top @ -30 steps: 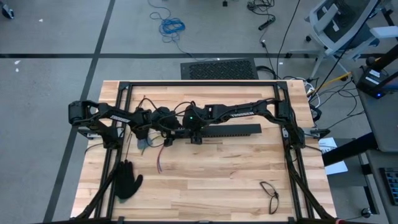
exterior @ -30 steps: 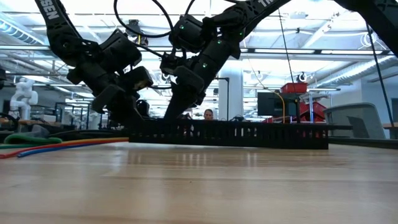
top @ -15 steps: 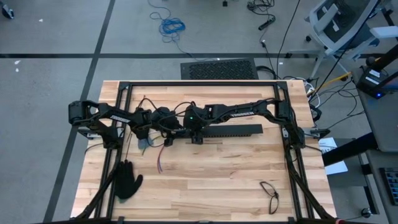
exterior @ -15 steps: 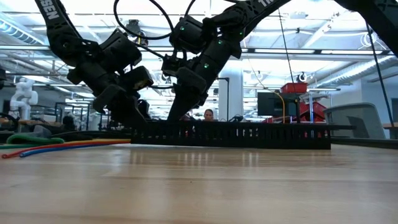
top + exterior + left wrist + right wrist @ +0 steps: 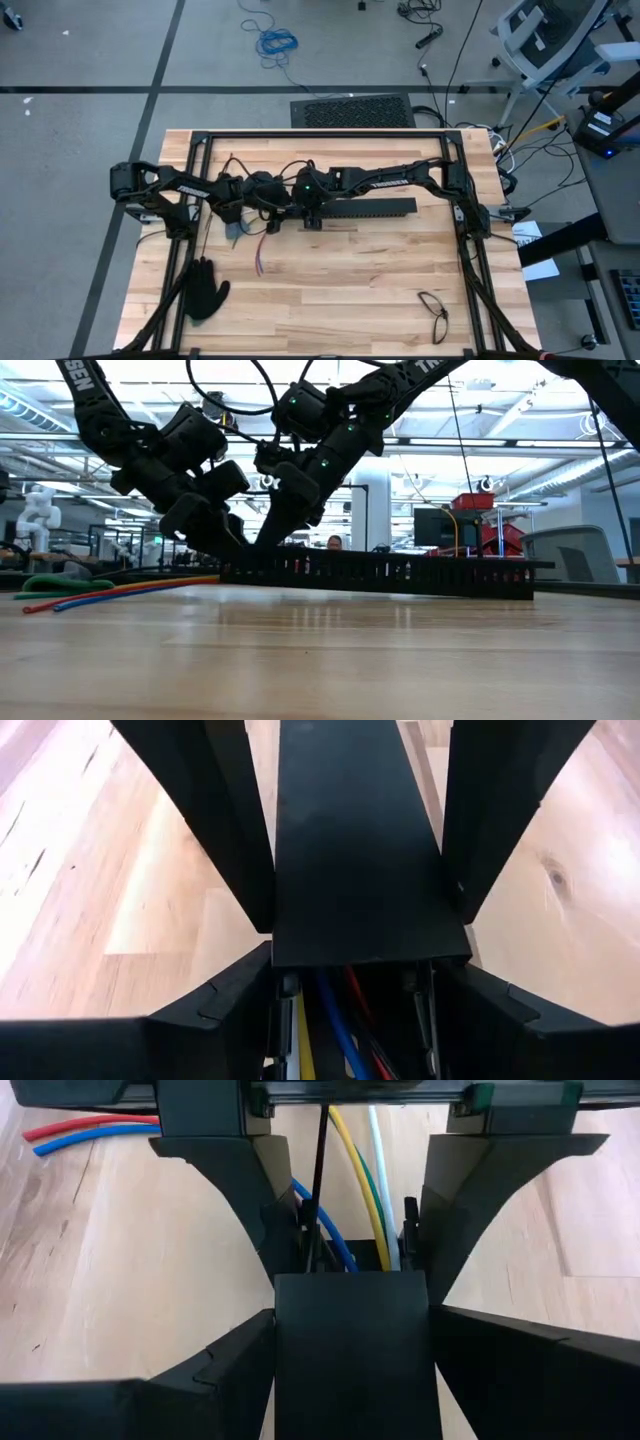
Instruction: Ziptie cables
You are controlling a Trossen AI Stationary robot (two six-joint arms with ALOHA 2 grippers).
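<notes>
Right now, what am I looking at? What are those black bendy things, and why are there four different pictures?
The black bendy things are two robot arms. Each one ends in a gripper, which works like two fingers. One picture looks straight down from above. One looks across the wooden table from its edge. The last two come from small cameras on the arms' wrists, looking out between the fingers.

On the table are a long black bar with slots, some thin coloured cables and a black glove.

The left gripper and the right gripper meet near one end of the bar. Each seems to pinch the bar between its fingers. The wrist pictures also show more coloured wires at that end of the bar.
</notes>
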